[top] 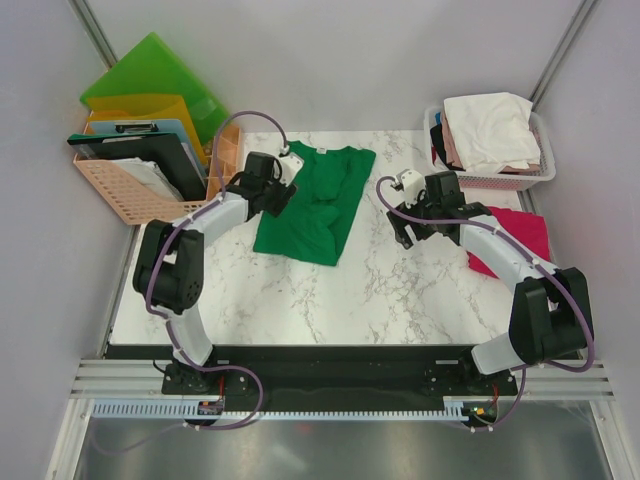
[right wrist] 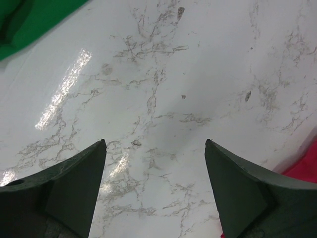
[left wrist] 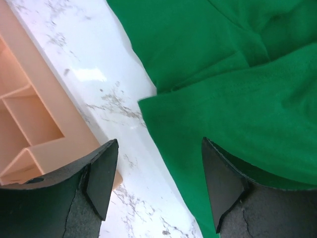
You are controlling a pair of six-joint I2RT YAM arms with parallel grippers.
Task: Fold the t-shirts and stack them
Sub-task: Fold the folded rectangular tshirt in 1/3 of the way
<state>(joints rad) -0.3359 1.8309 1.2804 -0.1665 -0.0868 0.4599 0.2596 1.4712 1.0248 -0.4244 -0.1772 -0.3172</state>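
A deep green t-shirt (top: 318,205) lies partly folded at the table's middle back; it also shows in the left wrist view (left wrist: 237,84) and as a corner in the right wrist view (right wrist: 29,20). My left gripper (top: 283,192) is open at the shirt's left edge, one finger over the cloth, one over bare marble (left wrist: 157,148). A magenta-red t-shirt (top: 524,235) lies at the right, under my right arm; its edge shows in the right wrist view (right wrist: 304,166). My right gripper (top: 403,230) is open and empty over bare marble (right wrist: 155,144), between the two shirts.
A white basket (top: 500,178) at the back right holds white and pale pink tees (top: 490,130). A peach organiser (top: 130,190) with folders and clipboards stands at the back left, close to my left gripper; it also shows in the left wrist view (left wrist: 29,124).
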